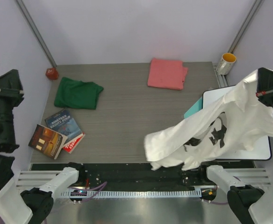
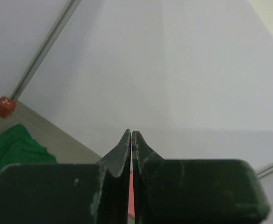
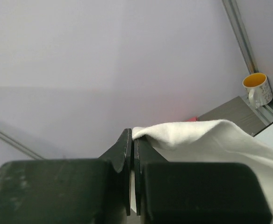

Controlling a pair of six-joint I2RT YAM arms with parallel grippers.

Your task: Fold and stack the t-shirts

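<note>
Top external view: a gray wood table (image 1: 127, 126) inside pale walls. Three shirts: the big white t-shirt (image 1: 211, 135) hangs at the right, pinched by the right gripper (image 3: 132, 133). The green t-shirt (image 1: 78, 93) and pink t-shirt (image 1: 167, 73) lie at the back. The left gripper (image 2: 132, 134) is closed and empty. Three books (image 1: 57, 133), one mug (image 1: 226, 63), one red cube (image 1: 52, 73).

free: table (image 1: 122, 119) middle, between green t-shirt (image 1: 77, 93) and pink t-shirt (image 1: 167, 73) | blocked: right side, hanging white t-shirt (image 1: 248, 112) | near-left: books (image 1: 57, 133)

Scuffed dark-green jaws, white links (image 1: 61, 179), black wrists (image 1: 1, 112)
</note>
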